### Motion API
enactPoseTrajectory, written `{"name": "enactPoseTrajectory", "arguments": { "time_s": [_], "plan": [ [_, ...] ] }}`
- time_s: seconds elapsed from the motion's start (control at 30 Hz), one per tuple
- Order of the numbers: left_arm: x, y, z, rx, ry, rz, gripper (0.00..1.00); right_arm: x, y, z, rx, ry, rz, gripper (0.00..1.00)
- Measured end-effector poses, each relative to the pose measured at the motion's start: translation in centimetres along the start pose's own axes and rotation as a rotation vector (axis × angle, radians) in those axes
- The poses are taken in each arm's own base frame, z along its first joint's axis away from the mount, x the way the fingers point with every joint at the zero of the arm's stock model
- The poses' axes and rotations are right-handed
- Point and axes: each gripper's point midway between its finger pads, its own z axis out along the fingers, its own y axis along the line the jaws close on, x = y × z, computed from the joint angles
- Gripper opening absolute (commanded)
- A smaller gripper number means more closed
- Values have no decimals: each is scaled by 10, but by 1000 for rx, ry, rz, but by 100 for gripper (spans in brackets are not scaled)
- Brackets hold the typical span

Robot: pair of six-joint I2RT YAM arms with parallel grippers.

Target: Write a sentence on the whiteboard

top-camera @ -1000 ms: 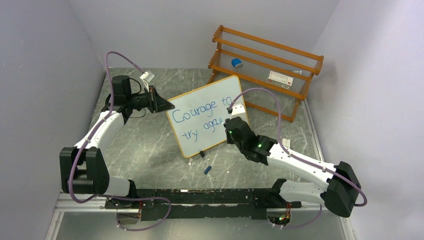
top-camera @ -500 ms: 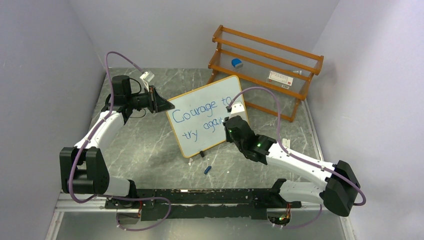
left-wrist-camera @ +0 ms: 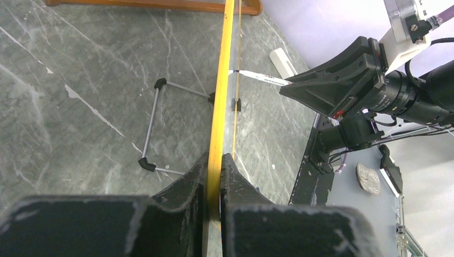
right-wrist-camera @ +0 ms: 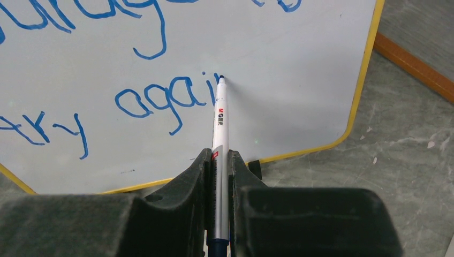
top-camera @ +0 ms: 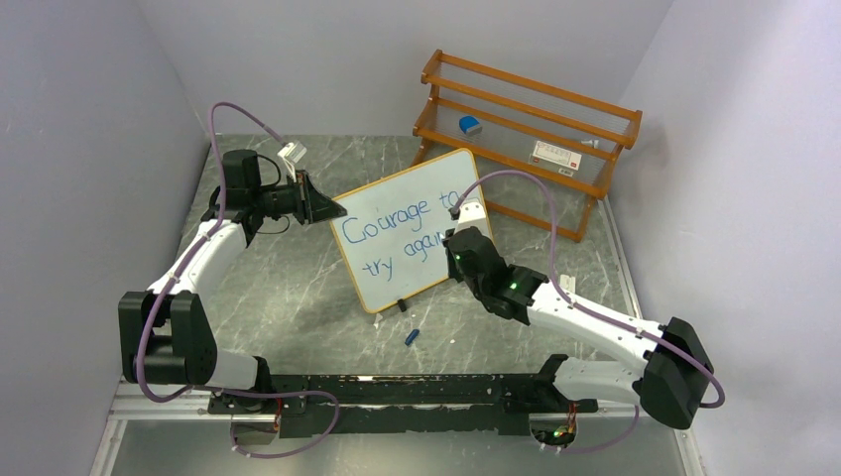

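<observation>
On the left of the table, my left gripper is pinched on the whiteboard, both fingers pressed flat against the yellow-orange frame, one on each face of its left edge. My left wrist view sees the board edge-on: it stands upright on the marble-pattern top, with a wire stand with black feet behind it. From above, the board sits mid-table, rotated so that its far right corner comes close to the wooden rack. The sentence is in blue on the front face, in two lines: "Courage to" on top, "try agai" plus one short stroke below. A small blue cap lies on the table just in front of the board's near corner, apart from it. Right of that, my right gripper is at the board's right half, fingers closed tight on the marker, gripping the white-and-silver barrel low down with the tip pointing away from me. The tip sits at the top of that short stroke, right after the "i". I can't tell for sure if it is pressing or just off the surface. On the rack at the back right are a blue item and a white box, well apart from both arms.
</observation>
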Motion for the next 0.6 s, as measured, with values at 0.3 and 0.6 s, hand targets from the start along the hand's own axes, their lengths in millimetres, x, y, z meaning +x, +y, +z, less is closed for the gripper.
{"name": "enactPoseTrajectory", "arguments": {
  "time_s": [0.3, 0.6],
  "plan": [
    [0, 0, 0, 0, 1, -1, 5, -4, -5, 2, 18, -12, 10, 0],
    [0, 0, 0, 0, 1, -1, 5, -4, -8, 2, 29, -11, 23, 0]
  ]
}}
